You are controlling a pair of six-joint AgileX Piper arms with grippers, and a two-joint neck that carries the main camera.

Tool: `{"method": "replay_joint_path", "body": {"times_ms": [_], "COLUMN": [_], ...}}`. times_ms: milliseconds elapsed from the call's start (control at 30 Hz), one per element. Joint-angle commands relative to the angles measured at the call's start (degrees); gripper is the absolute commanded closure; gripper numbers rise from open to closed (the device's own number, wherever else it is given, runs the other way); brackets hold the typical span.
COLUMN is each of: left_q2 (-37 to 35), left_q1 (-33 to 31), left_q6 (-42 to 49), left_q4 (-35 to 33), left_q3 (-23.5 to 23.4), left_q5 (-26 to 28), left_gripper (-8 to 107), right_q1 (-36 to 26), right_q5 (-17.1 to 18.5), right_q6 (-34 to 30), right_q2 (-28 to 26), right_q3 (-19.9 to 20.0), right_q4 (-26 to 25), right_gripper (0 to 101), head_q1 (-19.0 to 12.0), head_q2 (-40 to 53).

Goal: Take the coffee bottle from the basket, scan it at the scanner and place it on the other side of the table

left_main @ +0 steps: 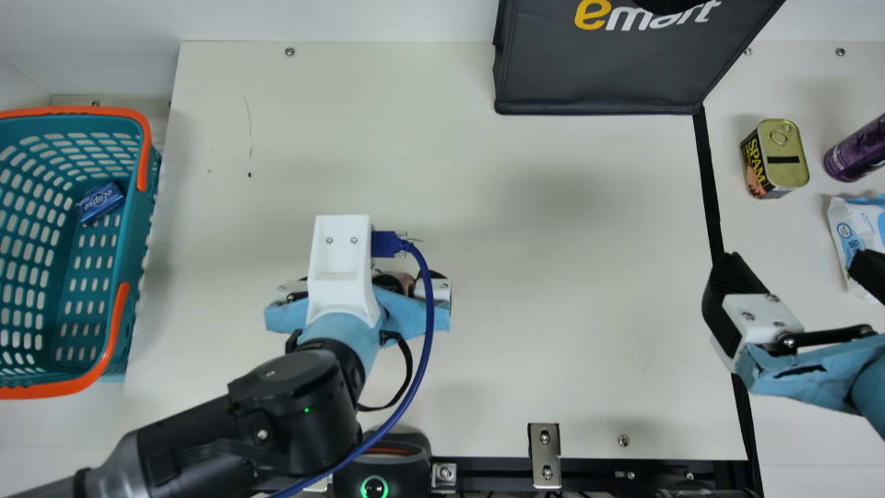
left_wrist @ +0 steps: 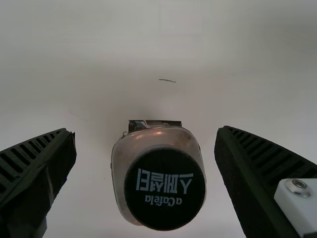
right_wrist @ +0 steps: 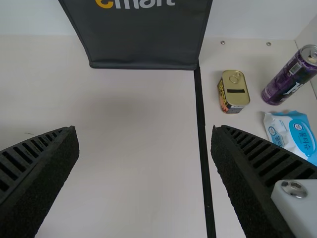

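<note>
Black-capped, squarish clear coffee bottle [left_wrist: 164, 188] is flanked, untouched, by the open, black-ribbed left tool [left_wrist: 146, 131]; the matching right tool [right_wrist: 144, 130] is spread. For grasp or withdrawal, centring should be kept.

Dark bag [left_main: 601, 76], lettered, taken as landmark. Black strip [left_main: 706, 180], run from the bag's lower right corner in the main view. Gold-topped tin [left_main: 785, 155], set right of the bag. Purple can [left_main: 859, 149], placed farther right of it. White-and-blue packet [left_main: 857, 235], laid below and right of it. Small blue pack [left_main: 100, 202], seen well left of it.
</note>
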Motion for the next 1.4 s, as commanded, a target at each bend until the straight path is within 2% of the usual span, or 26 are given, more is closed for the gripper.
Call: {"method": "replay_joint_path", "body": {"times_ms": [0, 400, 900, 1367], "left_q2": [0.28, -0.14, -9.63, -15.99], "left_q1": [-0.21, -1.07, 1.46, 6.12], "left_q6": [-0.10, 1.78, 23.40, 51.56], "left_q4": [0.10, 0.25, -6.18, -18.81], "left_q3": [0.05, 0.14, 3.10, 3.54], "left_q5": [-0.11, -0.68, -6.48, -12.41], "left_gripper": [29, 107, 107, 107], "right_q1": [0.00, 0.00, 0.00, 0.00], "right_q5": [0.00, 0.01, 0.01, 0.01], "right_q6": [0.00, 0.00, 0.00, 0.00], "right_q2": [0.00, 0.00, 0.00, 0.00], "right_q3": [0.00, 0.00, 0.00, 0.00], "right_q4": [0.00, 0.00, 0.00, 0.00], "right_gripper": [6, 6, 6, 6], "head_q1": [-1.66, -1.66, -1.66, -1.66], "head_q2": [0.09, 0.09, 0.09, 0.09]}}
